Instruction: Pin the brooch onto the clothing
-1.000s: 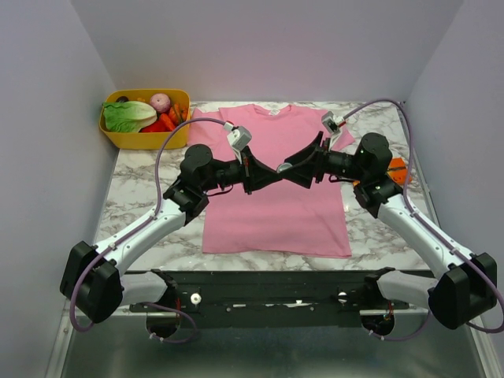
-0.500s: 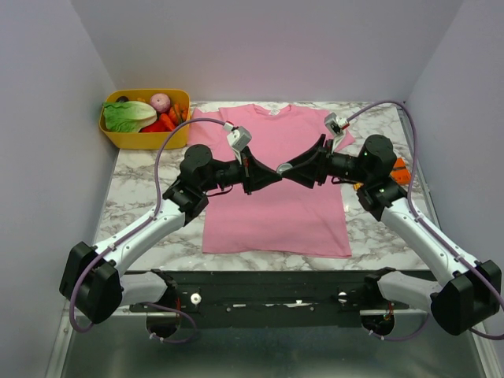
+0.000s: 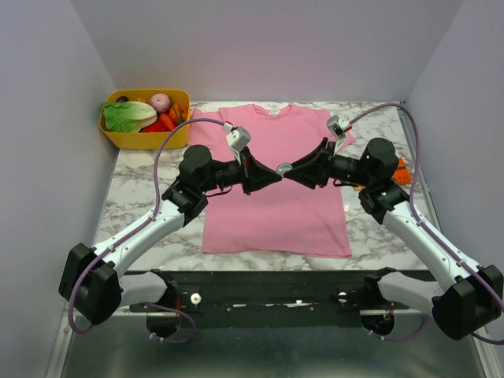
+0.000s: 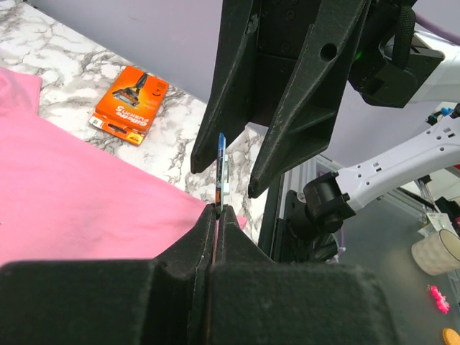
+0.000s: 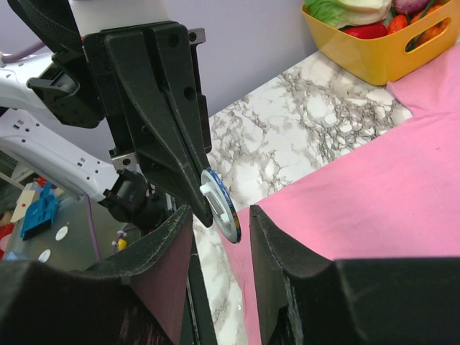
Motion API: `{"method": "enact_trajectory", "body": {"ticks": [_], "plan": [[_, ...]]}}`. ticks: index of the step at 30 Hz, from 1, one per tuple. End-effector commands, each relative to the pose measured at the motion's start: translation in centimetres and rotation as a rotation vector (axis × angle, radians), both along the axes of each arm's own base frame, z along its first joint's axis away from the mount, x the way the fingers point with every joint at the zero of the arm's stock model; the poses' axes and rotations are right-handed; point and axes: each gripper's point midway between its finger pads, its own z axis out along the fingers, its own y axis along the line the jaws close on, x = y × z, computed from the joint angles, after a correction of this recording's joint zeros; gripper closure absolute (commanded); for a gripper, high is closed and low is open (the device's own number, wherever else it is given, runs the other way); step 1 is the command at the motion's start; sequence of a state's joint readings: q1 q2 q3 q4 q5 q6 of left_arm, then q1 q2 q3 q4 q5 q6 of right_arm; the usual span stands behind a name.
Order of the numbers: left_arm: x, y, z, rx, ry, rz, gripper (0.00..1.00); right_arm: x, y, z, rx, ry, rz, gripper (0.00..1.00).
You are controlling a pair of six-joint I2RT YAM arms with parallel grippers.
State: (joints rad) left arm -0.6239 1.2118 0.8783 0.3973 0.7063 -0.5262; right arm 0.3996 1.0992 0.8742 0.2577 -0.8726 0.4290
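Note:
The pink T-shirt (image 3: 276,209) lies flat on the marble table and also shows in both wrist views (image 4: 72,194) (image 5: 374,194). The brooch (image 3: 283,168) is a small round disc with a white back and blue rim, held in the air above the shirt's middle. My left gripper (image 3: 274,174) is shut on the brooch's edge (image 4: 222,169), with its tips (image 4: 218,208) pinched under the disc. My right gripper (image 3: 291,171) is open, with one jaw on each side of the brooch (image 5: 219,205) and a gap on both sides.
A yellow basket (image 3: 118,140) of toy vegetables stands at the back left and also shows in the right wrist view (image 5: 374,68). An orange razor package (image 3: 398,170) lies on the marble by the shirt's right sleeve and shows in the left wrist view (image 4: 129,106).
My right arm has barely moved, but its jaws have closed partway. The left arm and the brooch have stayed still.

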Motion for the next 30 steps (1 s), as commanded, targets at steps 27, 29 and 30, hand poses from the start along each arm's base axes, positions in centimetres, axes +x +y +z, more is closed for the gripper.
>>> {"method": "enact_trajectory", "body": {"ticks": [27,29,30], "plan": [[-0.5,0.2,0.6,0.013,-0.031,-0.016,1.00,2.3,-0.3,-3.2,-0.095,0.111,-0.082,0.98],[-0.5,0.2,0.8,0.010,-0.037,-0.019,1.00,2.8,-0.5,-3.5,-0.114,0.111,-0.108,0.99],[-0.6,0.2,0.9,0.009,-0.040,-0.021,1.00,2.8,-0.6,-3.8,-0.126,0.119,-0.115,0.99]]}}
